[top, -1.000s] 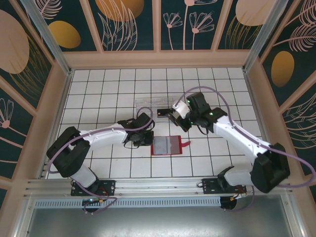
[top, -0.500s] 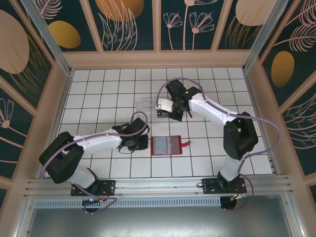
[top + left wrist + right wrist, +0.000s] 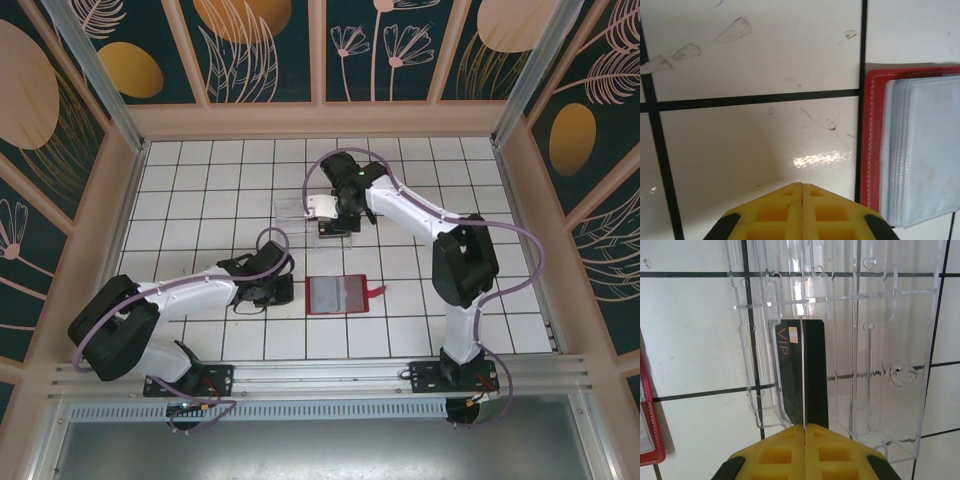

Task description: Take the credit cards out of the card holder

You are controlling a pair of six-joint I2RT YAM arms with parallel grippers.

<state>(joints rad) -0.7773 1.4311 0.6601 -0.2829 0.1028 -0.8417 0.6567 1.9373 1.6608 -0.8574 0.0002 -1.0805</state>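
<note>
The right gripper [image 3: 803, 426] is pinched shut on a card [image 3: 787, 370] poking out past its tips above the tray [image 3: 880, 340], and the left gripper [image 3: 802, 184] is shut and empty beside the holder [image 3: 874, 145], so the card could bump a tray wall and slip crooked.

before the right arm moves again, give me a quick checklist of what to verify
1. Right gripper over the clear tray: ok.
2. Black VIP card over the tray, not the bare tiles: ok.
3. Card clamped, or lying loose in the tray: cannot tell.
4. Left gripper shut, beside the card holder without touching it: ok.
5. Holder lying open: ok.
6. More cards in its sleeves: cannot tell.
</note>
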